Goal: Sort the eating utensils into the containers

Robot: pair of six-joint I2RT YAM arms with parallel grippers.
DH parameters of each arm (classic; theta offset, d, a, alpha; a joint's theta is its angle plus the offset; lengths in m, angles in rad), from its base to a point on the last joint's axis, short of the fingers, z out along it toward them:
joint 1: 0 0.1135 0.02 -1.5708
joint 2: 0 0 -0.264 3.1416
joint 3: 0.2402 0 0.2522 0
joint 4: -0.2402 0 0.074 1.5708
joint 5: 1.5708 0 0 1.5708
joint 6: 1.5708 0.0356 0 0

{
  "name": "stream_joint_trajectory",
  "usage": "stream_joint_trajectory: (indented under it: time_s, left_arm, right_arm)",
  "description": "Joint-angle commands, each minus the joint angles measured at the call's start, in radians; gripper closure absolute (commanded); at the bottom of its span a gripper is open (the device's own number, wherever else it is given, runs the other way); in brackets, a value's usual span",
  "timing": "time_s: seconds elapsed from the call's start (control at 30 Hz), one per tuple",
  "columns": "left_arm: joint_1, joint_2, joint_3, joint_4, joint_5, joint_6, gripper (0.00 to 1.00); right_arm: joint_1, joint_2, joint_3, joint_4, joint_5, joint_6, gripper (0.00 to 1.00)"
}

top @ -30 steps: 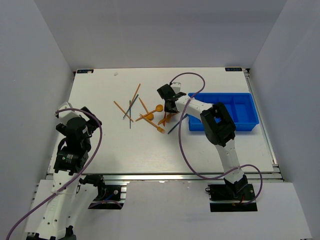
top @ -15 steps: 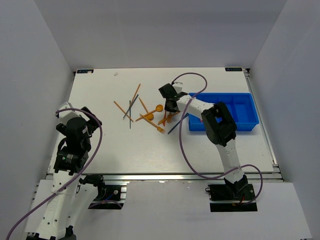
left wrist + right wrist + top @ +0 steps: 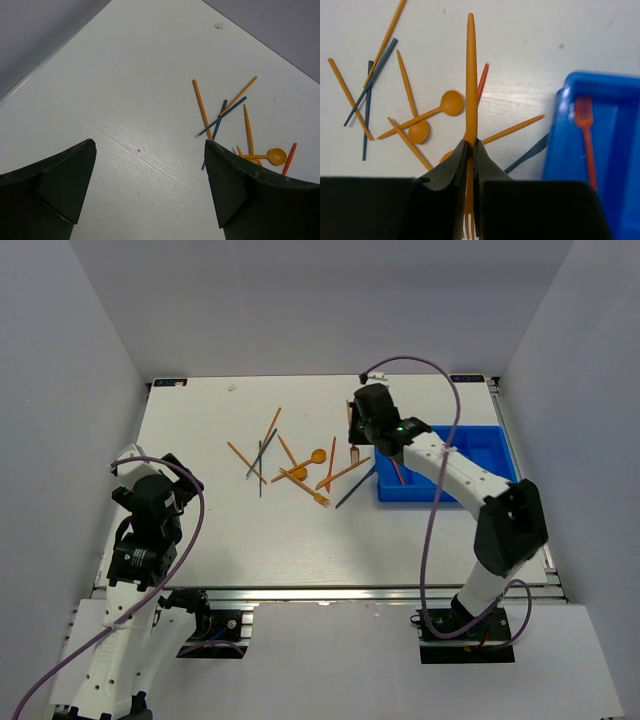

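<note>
My right gripper (image 3: 357, 438) is shut on an orange fork (image 3: 470, 75) and holds it above the table, just left of the blue tray (image 3: 470, 490). In the right wrist view the jaws (image 3: 470, 145) pinch the fork mid-handle, with the tines toward the camera. A red fork (image 3: 585, 130) lies in the tray's leftmost compartment (image 3: 560, 150). Several orange spoons, orange sticks and dark blue sticks (image 3: 300, 468) lie scattered at the table's middle. My left gripper (image 3: 170, 472) is open and empty at the left side; its fingers (image 3: 240, 190) frame bare table.
An orange stick (image 3: 345, 472) and a dark blue stick (image 3: 355, 488) lie close to the tray's left wall. The table's rails (image 3: 330, 588) run along the near edge. Grey walls enclose the table on three sides.
My right gripper has risen from the utensil pile with the orange fork in it and moved back and right toward the tray. The left arm has not moved.
</note>
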Motion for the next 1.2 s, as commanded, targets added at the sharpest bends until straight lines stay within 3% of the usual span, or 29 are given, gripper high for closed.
stream_joint_trajectory:
  time_s: [0.0,0.07,0.2,0.33,0.5,0.77,0.83,0.87,0.9,1.03,1.17]
  left_arm:
    - [0.0,-0.01,-0.001,0.018,0.009,0.006,0.02]
    - [0.0,-0.004,0.0,0.02,0.015,0.006,0.02]
    - [0.002,0.009,0.0,0.017,0.015,0.008,0.02]
    - [0.0,0.004,0.0,0.016,0.014,0.008,0.02]
    - [0.0,0.007,-0.001,0.018,0.022,0.008,0.02]
    - [0.002,0.003,0.0,0.02,0.023,0.008,0.02]
    - [0.0,0.003,-0.001,0.02,0.023,0.009,0.02]
    - [0.0,0.003,-0.001,0.02,0.023,0.009,0.02]
    - [0.0,0.003,-0.001,0.02,0.023,0.009,0.02]
    - [0.002,0.006,-0.001,0.02,0.023,0.009,0.02]
    - [0.0,0.007,-0.001,0.021,0.025,0.009,0.02]
  right_arm:
    - [-0.057,-0.066,-0.112,0.082,-0.067,-0.247,1.0]
    - [-0.083,-0.077,-0.139,0.095,-0.075,-0.41,1.0]
    - [-0.157,-0.069,-0.163,0.109,-0.111,-0.527,1.0]
    - [-0.226,-0.063,-0.24,0.21,-0.177,-0.527,1.0]
    - [-0.226,-0.08,-0.308,0.266,-0.149,-0.499,1.0]
    - [-0.229,-0.129,-0.378,0.249,-0.113,-0.462,0.99]
    - [-0.229,-0.138,-0.377,0.235,-0.104,-0.452,0.89]
    - [-0.229,-0.14,-0.372,0.226,-0.107,-0.45,0.74]
    - [-0.229,-0.149,-0.368,0.209,-0.109,-0.447,0.67]
    - [-0.226,-0.187,-0.323,0.166,-0.133,-0.418,0.48]
    - [-0.205,-0.226,-0.271,0.12,-0.135,-0.346,0.42]
